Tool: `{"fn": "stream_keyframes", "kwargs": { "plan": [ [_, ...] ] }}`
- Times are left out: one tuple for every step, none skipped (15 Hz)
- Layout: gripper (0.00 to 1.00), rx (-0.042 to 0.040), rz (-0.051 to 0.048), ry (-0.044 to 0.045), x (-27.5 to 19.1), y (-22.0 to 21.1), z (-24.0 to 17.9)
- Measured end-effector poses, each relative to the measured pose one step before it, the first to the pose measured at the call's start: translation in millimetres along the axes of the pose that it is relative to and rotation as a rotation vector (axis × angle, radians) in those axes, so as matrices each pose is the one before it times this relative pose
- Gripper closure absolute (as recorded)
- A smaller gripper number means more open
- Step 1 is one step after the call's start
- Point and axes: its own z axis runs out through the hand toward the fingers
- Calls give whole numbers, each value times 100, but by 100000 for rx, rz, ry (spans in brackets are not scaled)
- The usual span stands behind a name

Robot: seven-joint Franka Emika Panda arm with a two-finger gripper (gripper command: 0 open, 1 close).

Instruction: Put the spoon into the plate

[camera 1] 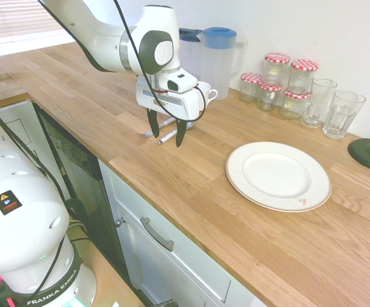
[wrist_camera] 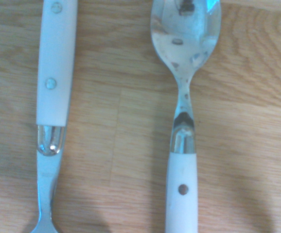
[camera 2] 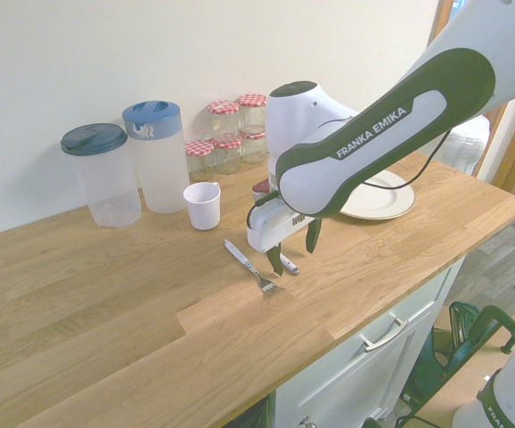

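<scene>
In the first exterior view we see the gripper low over the wooden counter, its two fingers spread apart, pointing down above the spoon and close to the fork. We find the cream-white plate well apart from them, a reddish speck on its rim. A white cup shows behind the gripper, and the blue-lidded jug stands near the wall.

From the second exterior view we again see the fingers spread, with the spoon partly hidden behind one of them. The fork lies just beside it, tines on the wood. We see the plate partly covered by the arm, and jars with red checked lids standing stacked by the wall.

In the wrist view we look down on the spoon, its shiny bowl facing up and its white handle riveted. The fork's white handle lies beside it, apart, pointing the opposite way.
</scene>
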Motion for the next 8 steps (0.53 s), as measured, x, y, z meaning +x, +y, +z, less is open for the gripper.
{"fn": "stream_keyframes", "kwargs": {
  "plan": [
    [100,333,65,-37,76,-181,84],
    [100,362,46,-12,81,-187,-6],
    [100,182,42,-12,76,-116,-49],
    [100,195,212,16,109,-36,-68],
    [100,83,196,-60,58,13,-16],
    [100,36,65,-89,-4,-8,8],
    [100,27,-133,-150,-92,-64,31],
    [100,16,-296,-221,-164,-115,64]
  ]
}}
